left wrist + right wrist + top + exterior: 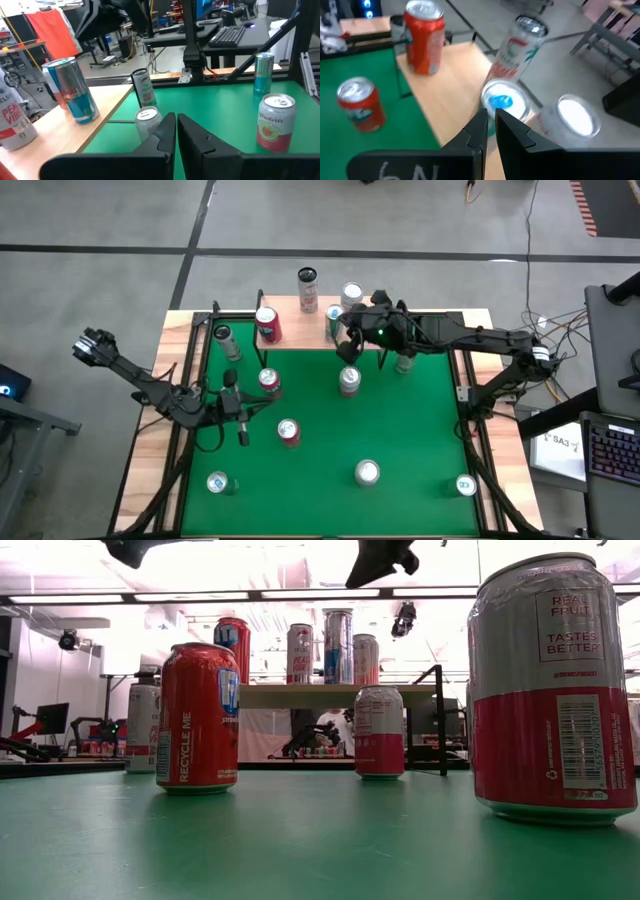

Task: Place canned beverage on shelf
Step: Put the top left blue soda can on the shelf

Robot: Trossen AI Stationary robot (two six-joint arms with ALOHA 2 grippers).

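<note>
The shelf (300,320) stands at the table's far edge and carries several cans, among them a red can (267,325), a tall slim can (307,283) and a blue-topped can (502,102). More cans stand upright on the green table, such as a red-and-white one (288,432). My right gripper (490,122) is shut over the shelf's right part, its tips right at the blue-topped can. My left gripper (176,122) is shut above the table's left side, holding nothing, with a small silver can (147,120) beyond it. My right gripper's shut fingertips (481,120) come slanting down from the right to the near rim (492,111) of the blue-topped can. Nothing is between the fingers. Whether they touch the can I cannot tell.
Loose cans stand spread over the green table (420,440), including ones at the near left (218,482), near middle (367,472) and near right corner (465,485). A black frame and wooden border (150,460) ring the table. Desks and cables lie to the right.
</note>
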